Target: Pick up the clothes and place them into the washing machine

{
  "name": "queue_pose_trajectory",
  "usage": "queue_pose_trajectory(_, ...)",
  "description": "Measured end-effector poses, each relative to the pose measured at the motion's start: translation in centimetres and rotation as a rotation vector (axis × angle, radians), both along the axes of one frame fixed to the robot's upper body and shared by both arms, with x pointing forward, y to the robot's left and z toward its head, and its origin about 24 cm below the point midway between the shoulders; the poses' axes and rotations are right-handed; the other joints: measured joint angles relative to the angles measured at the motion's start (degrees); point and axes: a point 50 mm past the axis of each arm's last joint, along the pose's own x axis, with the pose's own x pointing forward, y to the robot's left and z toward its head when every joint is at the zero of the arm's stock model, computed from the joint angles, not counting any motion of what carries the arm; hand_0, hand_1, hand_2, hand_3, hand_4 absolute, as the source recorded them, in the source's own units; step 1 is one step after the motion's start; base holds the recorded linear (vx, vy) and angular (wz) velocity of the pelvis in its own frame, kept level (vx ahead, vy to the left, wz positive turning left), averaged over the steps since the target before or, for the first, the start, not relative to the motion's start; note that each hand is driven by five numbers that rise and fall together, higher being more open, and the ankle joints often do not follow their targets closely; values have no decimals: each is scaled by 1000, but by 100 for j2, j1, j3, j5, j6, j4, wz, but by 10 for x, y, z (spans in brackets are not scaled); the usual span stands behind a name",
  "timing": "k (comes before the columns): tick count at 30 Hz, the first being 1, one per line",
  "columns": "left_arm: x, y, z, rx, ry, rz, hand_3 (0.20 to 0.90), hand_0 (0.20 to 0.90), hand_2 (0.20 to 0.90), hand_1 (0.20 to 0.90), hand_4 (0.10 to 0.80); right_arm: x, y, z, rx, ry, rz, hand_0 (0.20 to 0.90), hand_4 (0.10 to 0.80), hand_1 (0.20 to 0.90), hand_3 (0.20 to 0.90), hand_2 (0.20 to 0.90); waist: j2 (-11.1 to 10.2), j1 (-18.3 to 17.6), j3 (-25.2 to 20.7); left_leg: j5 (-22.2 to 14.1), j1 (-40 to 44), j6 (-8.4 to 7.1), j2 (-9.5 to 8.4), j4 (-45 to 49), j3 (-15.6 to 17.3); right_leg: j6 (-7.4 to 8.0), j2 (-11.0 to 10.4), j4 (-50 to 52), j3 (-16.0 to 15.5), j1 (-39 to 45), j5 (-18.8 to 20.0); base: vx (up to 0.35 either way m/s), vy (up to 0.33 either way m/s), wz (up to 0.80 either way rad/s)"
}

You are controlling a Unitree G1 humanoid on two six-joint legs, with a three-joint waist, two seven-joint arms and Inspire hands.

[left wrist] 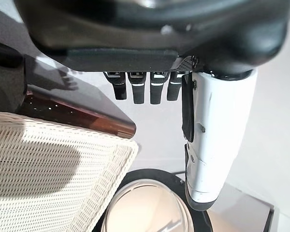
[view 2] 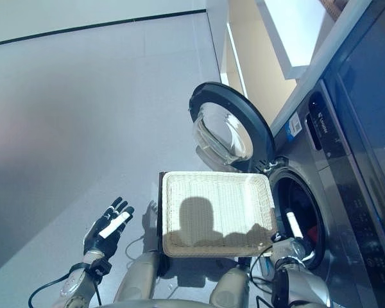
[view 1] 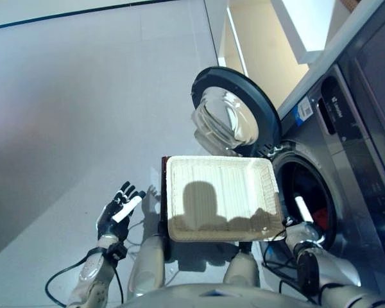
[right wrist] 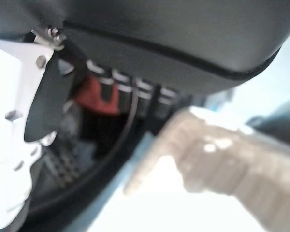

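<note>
A: Clothes (view 1: pixel 318 215)?
B: Red bundle, crumpled, inside the washing machine (view 1: pixel 346 160) drum; no clear long axis.
A: Hands?
B: Right hand (view 1: pixel 306 221) at the drum mouth, fingers straight, holding nothing. Left hand (view 1: pixel 119 210) over the floor (view 1: pixel 83 96), fingers spread, empty. White wicker basket (view 1: pixel 219 199) empty, door (view 1: pixel 234 115) wide open.

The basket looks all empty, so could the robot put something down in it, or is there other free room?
Yes, the white basket is bare inside. The grey floor left of it and the open door is free too, around the open left hand. It is crowded at the washer opening: the right hand and something red are there.
</note>
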Motion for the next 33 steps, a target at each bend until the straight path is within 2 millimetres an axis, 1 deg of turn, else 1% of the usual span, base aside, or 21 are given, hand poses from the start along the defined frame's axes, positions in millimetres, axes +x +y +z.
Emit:
queue_pose_trajectory(2, -2, 0, -1, -12, 2, 23, 900, 900, 900, 900, 800, 3, 3, 0, -57, 36, 104, 900, 800, 900, 900, 900, -38, 5, -31, -15, 49, -38, 8, -34, 2, -44, 16, -98, -18, 81, 35, 48, -9, -3)
queue_pose_trajectory(3, -3, 1, -2, -12, 4, 27, 900, 900, 900, 900, 800, 3, 5, 0, -68, 43, 128, 900, 800, 900, 900, 900, -57, 5, -49, -7, 54, -51, 9, -56, 4, -53, 20, -115, -18, 81, 43, 57, -6, -3)
queue_pose_trajectory(5, -7, 4, -3, -6, 15, 36, 900, 900, 900, 900, 800, 5, 13, -2, -96, 70, 223, 900, 800, 900, 900, 900, -139, 37, -109, 25, 117, -73, 9, -140, 7, -81, 34, -158, -15, 101, 66, 69, -11, -5)
queue_pose_trajectory(7, -9, 5, -5, -3, 27, 38, 900, 900, 900, 900, 800, 3, 23, -8, -120, 120, 340, 900, 800, 900, 900, 900, -196, 63, -166, 52, 213, -54, 17, -191, -1, -82, 55, -223, -24, 212, 72, 43, -7, -2)
queue_pose_trajectory(9, -10, 3, -5, -1, 29, 34, 900, 900, 900, 900, 800, 2, 33, -12, -140, 162, 439, 900, 800, 900, 900, 900, -204, 126, -220, 51, 292, -58, 21, -230, -5, -81, 62, -254, -51, 288, 72, 16, -3, 0)
queue_pose_trajectory(11, -10, 2, -5, -2, 24, 36, 900, 900, 900, 900, 800, 6, 47, -14, -156, 168, 528, 900, 800, 900, 900, 900, -190, 157, -273, 63, 294, -70, 21, -268, -5, -81, 65, -265, -55, 286, 71, 0, 0, 0)
queue_pose_trajectory(15, -13, 3, -7, -1, 32, 39, 900, 900, 900, 900, 800, 13, 64, -14, -171, 157, 634, 900, 800, 900, 900, 900, -152, 215, -297, 92, 294, -75, 13, -318, -10, -81, 64, -274, -67, 273, 71, -33, 3, 1)
queue_pose_trajectory(19, -14, 3, -7, -3, 35, 37, 900, 900, 900, 900, 800, 14, 69, -15, -205, 174, 702, 900, 800, 900, 900, 900, -145, 290, -301, 88, 264, -92, 9, -343, -8, -81, 58, -295, -75, 246, 71, -21, 5, 0)
queue_pose_trajectory(24, -13, 3, -7, -7, 31, 44, 900, 900, 900, 900, 800, 17, 74, -14, -228, 167, 776, 900, 800, 900, 900, 900, -143, 289, -309, 102, 200, -81, 10, -325, -22, -80, 68, -320, -107, 195, 74, 31, -9, 1)
queue_pose_trajectory(25, -12, 2, -7, -8, 30, 46, 900, 900, 900, 900, 800, 19, 76, -13, -242, 167, 806, 900, 800, 900, 900, 900, -143, 285, -310, 105, 202, -85, 14, -325, -18, -42, 74, -321, -99, 195, 98, 33, 4, -2)
queue_pose_trajectory(26, -12, 1, -7, -8, 29, 45, 900, 900, 900, 900, 800, 19, 76, -12, -247, 165, 813, 900, 800, 900, 900, 900, -148, 273, -313, 104, 204, -86, 17, -326, -17, -39, 79, -322, -100, 195, 100, 57, 6, -2)
queue_pose_trajectory(27, -12, 1, -7, -8, 27, 48, 900, 900, 900, 900, 800, 21, 78, -10, -276, 152, 846, 900, 800, 900, 900, 900, -151, 257, -315, 107, 210, -90, 30, -338, -13, -39, 91, -323, -100, 195, 100, 64, 2, -2)
queue_pose_trajectory(29, -13, 3, -10, 7, 40, 74, 900, 900, 900, 900, 800, 25, 85, -5, -395, 148, 990, 900, 800, 900, 900, 900, -168, 167, -313, 125, 312, -118, 63, -406, -3, -39, 125, -331, -101, 261, 100, 77, 1, -6)
queue_pose_trajectory(30, -12, 6, -13, 28, 55, 78, 900, 900, 900, 900, 800, 22, 88, -4, -455, 151, 1059, 900, 800, 900, 900, 900, -179, 131, -327, 132, 406, -141, 90, -453, 7, -40, 160, -331, -104, 317, 99, 92, -1, -9)
queue_pose_trajectory(31, -14, 9, -19, 54, 83, 78, 900, 900, 900, 900, 800, 23, 90, 0, -492, 126, 1084, 900, 800, 900, 900, 900, -184, 142, -334, 153, 529, -167, 98, -561, 9, -53, 172, -358, -113, 416, 88, 131, 0, -9)
queue_pose_trajectory(33, -13, 14, -25, 92, 120, 90, 900, 900, 900, 900, 800, 13, 90, -3, -495, 114, 1097, 900, 800, 900, 900, 900, -253, 4, -386, 195, 772, -250, 157, -770, 18, -121, 229, -381, -131, 575, 44, 102, 2, -4)
